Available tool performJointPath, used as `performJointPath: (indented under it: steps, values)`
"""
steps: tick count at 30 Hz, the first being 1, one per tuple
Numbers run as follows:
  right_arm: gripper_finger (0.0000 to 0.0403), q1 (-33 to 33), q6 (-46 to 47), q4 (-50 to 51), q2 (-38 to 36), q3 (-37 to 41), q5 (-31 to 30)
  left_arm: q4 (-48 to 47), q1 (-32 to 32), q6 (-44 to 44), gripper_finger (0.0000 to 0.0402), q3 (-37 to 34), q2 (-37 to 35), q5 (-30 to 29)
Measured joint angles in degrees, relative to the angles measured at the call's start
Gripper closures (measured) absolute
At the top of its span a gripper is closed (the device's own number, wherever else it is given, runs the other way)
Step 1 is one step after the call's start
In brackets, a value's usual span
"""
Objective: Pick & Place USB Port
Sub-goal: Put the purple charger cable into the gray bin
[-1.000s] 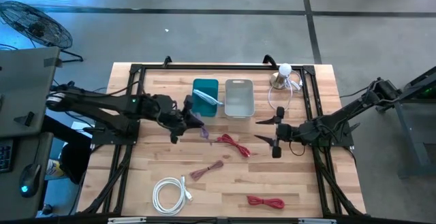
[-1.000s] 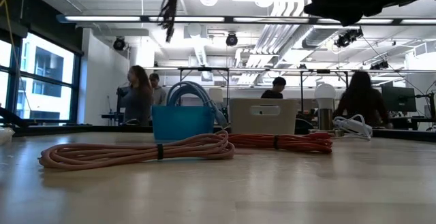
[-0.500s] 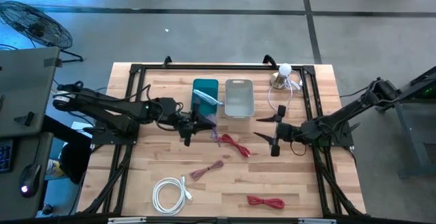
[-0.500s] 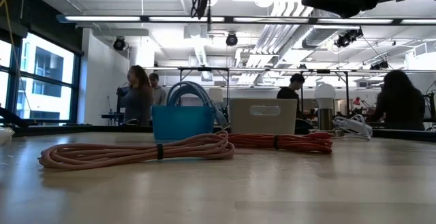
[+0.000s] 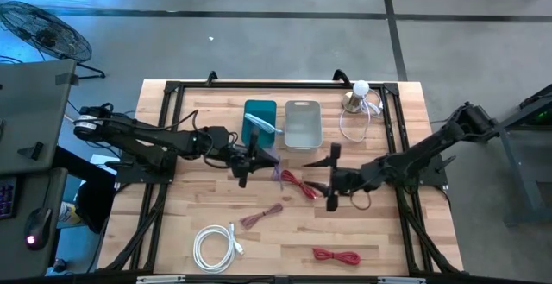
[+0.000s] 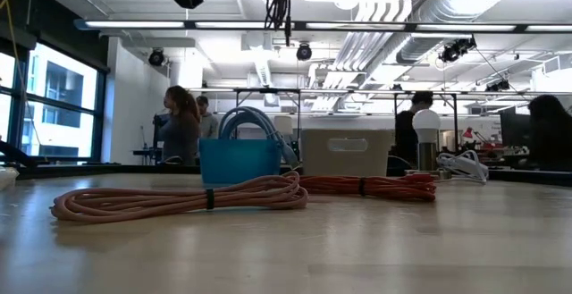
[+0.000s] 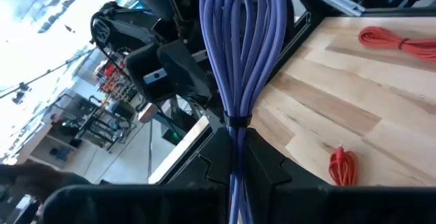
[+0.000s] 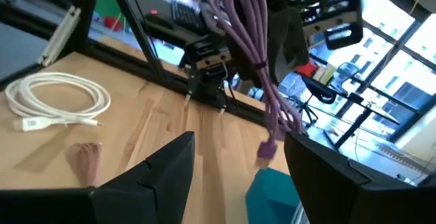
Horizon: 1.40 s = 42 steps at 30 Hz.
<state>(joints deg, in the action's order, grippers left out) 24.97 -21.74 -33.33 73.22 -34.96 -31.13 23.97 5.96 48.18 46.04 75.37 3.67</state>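
Note:
A purple USB cable [image 7: 240, 40], coiled into a tied bundle, hangs in the air with my left gripper [image 5: 257, 158] shut on it, just in front of the teal bin [image 5: 260, 111]. In the right wrist view a loose end with a plug [image 8: 264, 152] dangles below the bundle [image 8: 246, 20]. My right gripper [image 5: 333, 177] stands open a little to the right of the cable, facing it, its fingers [image 8: 153, 176] wide apart and touching nothing. The low view shows only the cable's hanging strands [image 6: 281, 4] at the top. My left gripper pinches the purple bundle between its two fingers at the tied neck [image 7: 235, 130], just below the black tie. The fingers come level from the table's left. The loops stick out beyond the fingertips. The whole cable is lifted clear of the table.
A white bin [image 5: 302, 125] stands beside the teal one. On the table lie a red cable [image 5: 297, 183], a pink cable [image 5: 263, 216], a white coil [image 5: 216, 245] and another red cable [image 5: 336, 255]. A lamp with a white cord [image 5: 358, 101] stands far right. People are in the room behind.
My left gripper has carried the purple cable toward the table's right, still shut on it. My right gripper has moved toward the table's left, closer to the cable, rolling as it went, and stays open.

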Motion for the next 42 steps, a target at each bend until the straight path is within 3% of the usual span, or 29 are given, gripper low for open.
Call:
performJointPath:
  steps: [7, 14, 20, 32, 42]
  values:
    - [0.0182, -2.4, -3.6, 3.5, 6.4, -8.6, 2.5, -0.4, 0.0, 0.0, 0.0389, 0.0, 0.0, 4.4]
    - [0.0182, -2.5, -5.7, 3.5, 8.3, -12.4, 5.1, -2.0, 0.0, 1.0, 0.039, 0.0, 0.0, 6.4]
    - [0.0182, -2.5, -5.6, 3.5, 8.3, -12.7, 6.3, -2.3, 0.0, 1.6, 0.0391, 0.0, 0.0, 6.5]
    - [0.0182, -5.6, -4.2, 2.3, 8.3, -12.7, 15.1, -0.7, -0.6, 3.0, 0.0391, 0.1, 2.2, 7.6]
    - [0.0182, -6.2, -4.0, 2.3, 8.4, -12.7, 18.2, 2.8, -4.7, 0.8, 0.0391, 0.0, 3.9, 15.3]
